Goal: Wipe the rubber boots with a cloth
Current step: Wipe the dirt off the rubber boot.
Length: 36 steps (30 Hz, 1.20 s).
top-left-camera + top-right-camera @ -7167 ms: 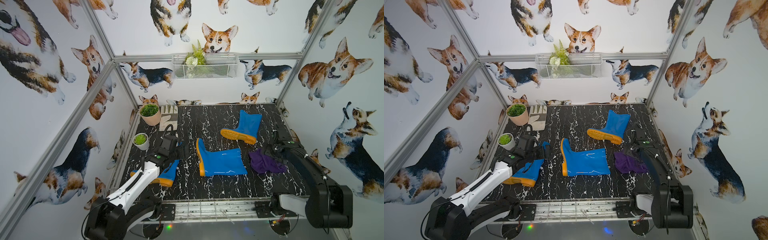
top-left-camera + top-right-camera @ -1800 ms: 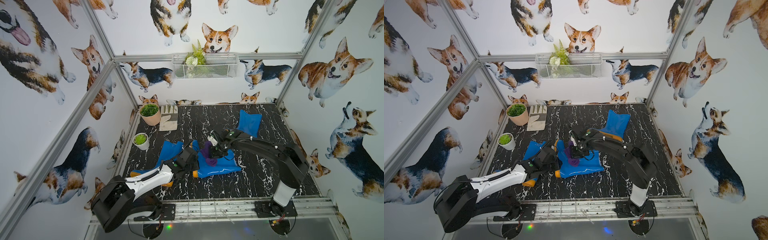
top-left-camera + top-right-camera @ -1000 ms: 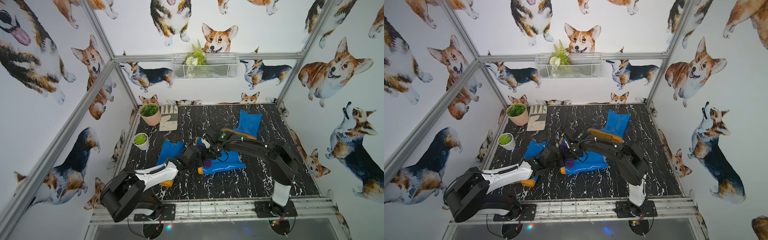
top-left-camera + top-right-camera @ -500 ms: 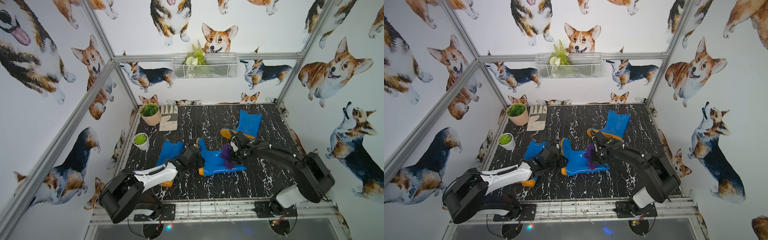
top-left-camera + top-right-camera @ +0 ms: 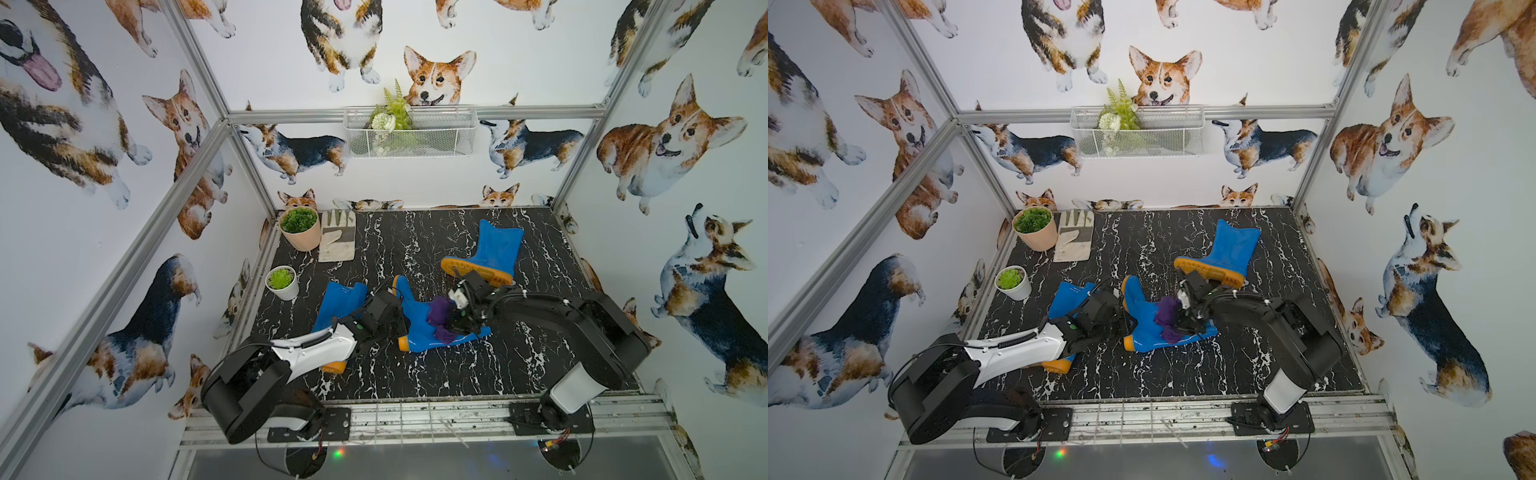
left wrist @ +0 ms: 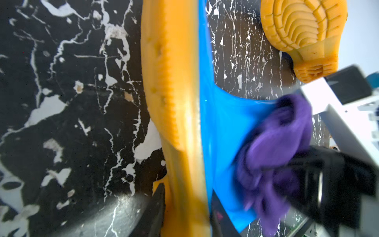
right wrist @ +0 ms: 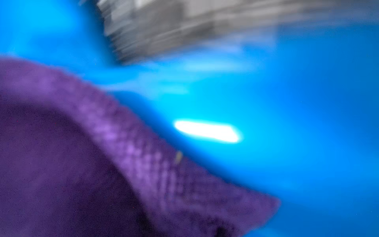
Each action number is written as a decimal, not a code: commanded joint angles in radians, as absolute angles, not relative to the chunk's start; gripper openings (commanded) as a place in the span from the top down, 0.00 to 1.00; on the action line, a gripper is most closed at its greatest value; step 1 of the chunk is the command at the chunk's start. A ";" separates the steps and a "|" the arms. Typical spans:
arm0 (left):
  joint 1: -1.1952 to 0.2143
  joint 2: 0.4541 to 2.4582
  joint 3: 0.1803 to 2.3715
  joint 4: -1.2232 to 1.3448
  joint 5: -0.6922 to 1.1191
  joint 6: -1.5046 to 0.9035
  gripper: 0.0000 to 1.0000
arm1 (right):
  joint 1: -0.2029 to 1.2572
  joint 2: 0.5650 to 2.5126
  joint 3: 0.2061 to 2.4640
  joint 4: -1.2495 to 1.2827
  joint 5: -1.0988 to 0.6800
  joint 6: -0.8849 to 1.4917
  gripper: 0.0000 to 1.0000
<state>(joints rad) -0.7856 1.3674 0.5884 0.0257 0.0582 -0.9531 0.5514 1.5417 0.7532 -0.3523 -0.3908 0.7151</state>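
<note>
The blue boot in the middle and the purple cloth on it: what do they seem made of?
The middle boot looks like glossy moulded rubber or soft plastic: its blue skin throws a sharp white glare. Its sole is matt orange-yellow, ridged, probably rubber too. The cloth seems soft woven fabric, matt purple, crumpled into folds.

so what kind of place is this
Likely a staged robot test booth: corgi-print panels in an aluminium frame, a left arm and right arm bolted to a front rail, a marble-look tabletop.
</note>
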 commanded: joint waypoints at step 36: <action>-0.635 1.399 0.836 -0.246 0.326 -0.985 1.00 | 0.996 1.244 0.932 -0.501 0.137 0.620 1.00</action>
<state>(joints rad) -0.6605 1.3788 0.7811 -0.2169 0.1596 -0.9512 0.8936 1.1854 0.9104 -0.5251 -0.0505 0.6521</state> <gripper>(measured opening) 0.314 0.105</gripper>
